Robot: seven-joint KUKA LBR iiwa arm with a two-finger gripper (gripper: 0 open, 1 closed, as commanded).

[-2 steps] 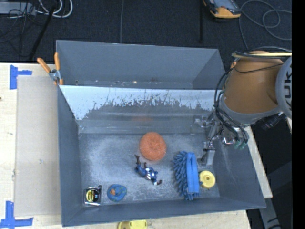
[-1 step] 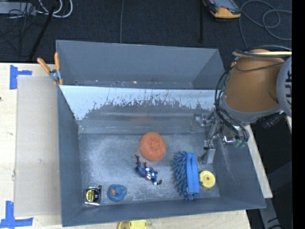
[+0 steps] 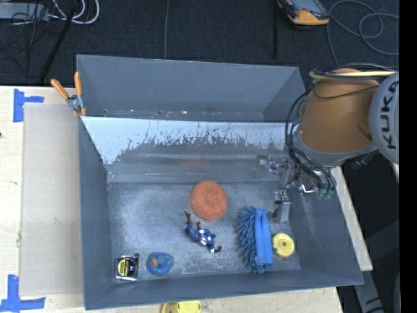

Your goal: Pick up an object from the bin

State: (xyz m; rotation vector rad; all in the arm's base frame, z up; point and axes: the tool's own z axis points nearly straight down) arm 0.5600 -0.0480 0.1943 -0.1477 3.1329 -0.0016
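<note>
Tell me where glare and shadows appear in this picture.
Camera view: pale glare runs across the grey metal bin's back wall; the round orange scouring ball mirrors faintly there; the fluffy blue duster casts only a soft shadow.

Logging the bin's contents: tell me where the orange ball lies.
The orange ball lies mid-floor in the camera view, above the blue-and-white toy and left of the blue brush.

The bin (image 3: 140,207) under me carries six things on its floor. An orange ball (image 3: 208,199) sits mid-floor. A blue brush (image 3: 255,238) lies right of it, just beside a yellow disc (image 3: 283,244). A small blue-white toy (image 3: 202,235) lies below the ball. A tape measure (image 3: 126,267) and a blue disc (image 3: 159,263) share the view's lower-left corner.
</note>
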